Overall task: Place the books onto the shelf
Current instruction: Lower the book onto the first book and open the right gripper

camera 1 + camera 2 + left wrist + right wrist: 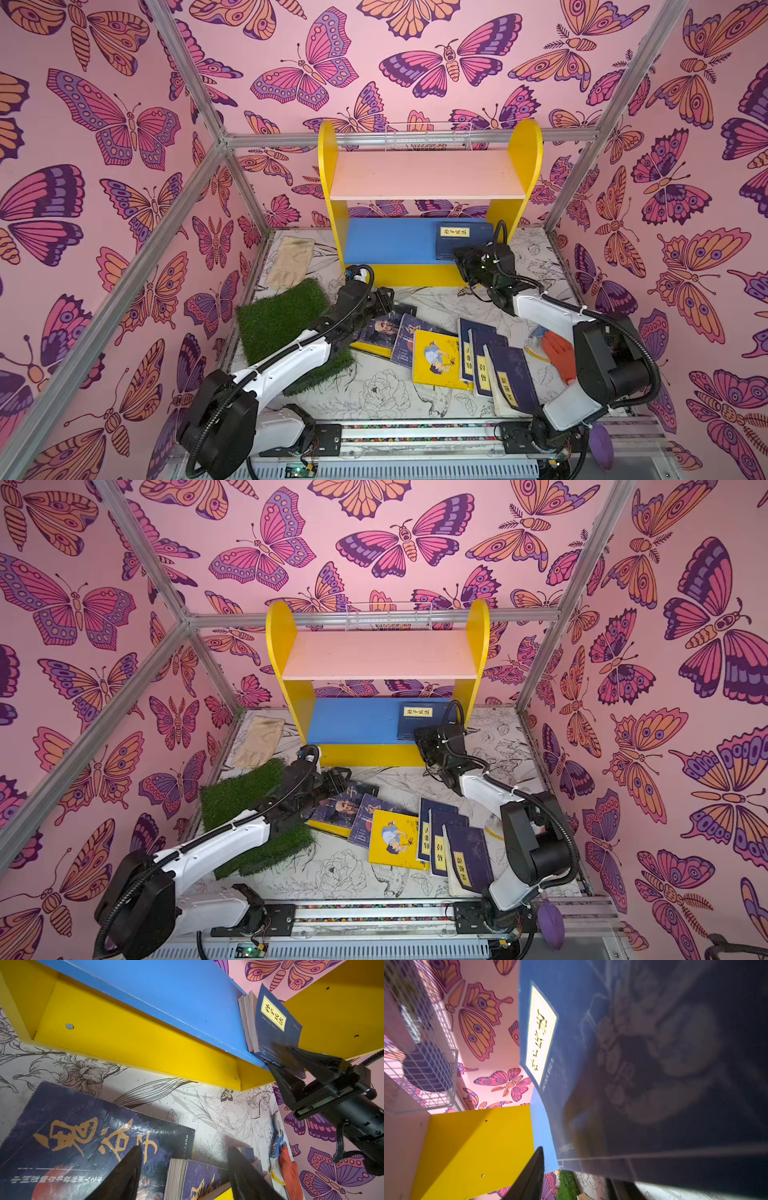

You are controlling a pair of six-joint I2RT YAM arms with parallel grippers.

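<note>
The shelf (428,174) (380,654) stands at the back with yellow sides, a pink upper board and a blue lower board (166,991). A navy book with a yellow label (457,243) (272,1022) (633,1064) lies on the right of the blue board. My right gripper (461,259) (278,1057) (575,1164) straddles its near edge, open, with one finger (533,1167) standing apart from the cover. Several books (436,357) (392,839) lie spread on the table. My left gripper (384,299) (185,1157) hovers open over a dark book with orange characters (83,1138).
A green turf square (286,320) lies under the left arm, with a beige glove (291,255) behind it. An orange and white glove (557,353) (286,1165) lies by the right arm. A white wire basket (428,135) (425,1064) hangs behind the shelf.
</note>
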